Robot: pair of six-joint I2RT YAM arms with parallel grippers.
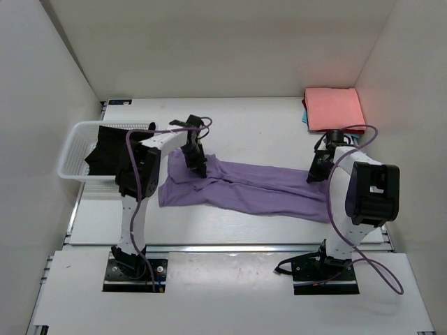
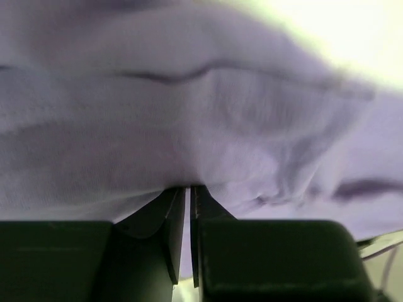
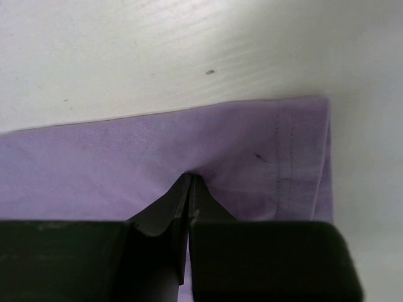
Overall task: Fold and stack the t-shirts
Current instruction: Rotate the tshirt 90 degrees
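The lilac-purple t-shirt [image 1: 244, 190] lies stretched across the middle of the table. My left gripper [image 1: 198, 167] is shut on its left end, where the cloth fills the left wrist view [image 2: 189, 126]. My right gripper [image 1: 316, 173] is shut on its right end near the hem [image 3: 252, 157]. The salmon-pink t-shirt [image 1: 334, 109] lies folded at the back right on top of a teal one [image 1: 305, 117], of which only an edge shows. The black t-shirt [image 1: 108, 150] sits in the basket.
A white plastic lattice basket [image 1: 73, 150] stands at the left edge of the table. White walls close in the back and both sides. Purple cables loop over both arms.
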